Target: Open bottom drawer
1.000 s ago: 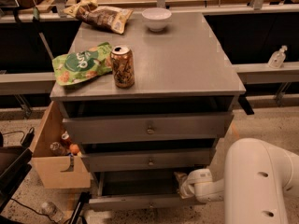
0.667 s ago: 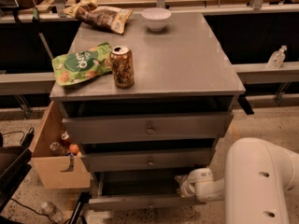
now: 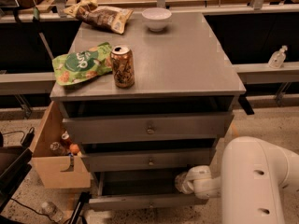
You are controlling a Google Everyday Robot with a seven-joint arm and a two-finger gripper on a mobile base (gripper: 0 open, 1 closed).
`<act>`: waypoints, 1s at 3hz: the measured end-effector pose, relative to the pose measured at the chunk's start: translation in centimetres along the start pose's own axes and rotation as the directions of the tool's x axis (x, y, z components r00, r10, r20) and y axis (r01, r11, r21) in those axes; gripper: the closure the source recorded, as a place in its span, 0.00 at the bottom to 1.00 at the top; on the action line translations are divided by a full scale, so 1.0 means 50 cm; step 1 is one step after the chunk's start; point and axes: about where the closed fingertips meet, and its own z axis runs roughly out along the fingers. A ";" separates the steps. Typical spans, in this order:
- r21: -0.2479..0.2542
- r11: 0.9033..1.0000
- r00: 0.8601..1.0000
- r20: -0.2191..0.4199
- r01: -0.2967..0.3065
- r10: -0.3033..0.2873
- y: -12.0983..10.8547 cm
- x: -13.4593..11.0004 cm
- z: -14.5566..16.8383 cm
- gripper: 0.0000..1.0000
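The grey cabinet (image 3: 154,69) has three drawers. The bottom drawer (image 3: 140,203) has the slimmest front and a small round knob (image 3: 150,204). It stands pulled out, forward of the middle drawer (image 3: 149,161), with a dark gap behind its front. My white arm (image 3: 254,181) comes in from the lower right. My gripper (image 3: 181,183) sits at the right end of the bottom drawer's opening, just above and behind the drawer front. The top drawer (image 3: 149,127) also stands slightly out.
On the cabinet top are a drink can (image 3: 123,66), a green snack bag (image 3: 79,68), a brown chip bag (image 3: 100,15) and a white bowl (image 3: 156,18). A cardboard box (image 3: 53,164) with small items stands at the left. A plastic bottle (image 3: 50,211) lies on the floor.
Almost nothing differs. The gripper stays at the right end of the bottom drawer's opening, and the drawer front stands equally far out.
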 end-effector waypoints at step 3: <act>-0.115 0.991 0.997 0.029 -0.073 0.076 0.059 -0.011 0.069 1.00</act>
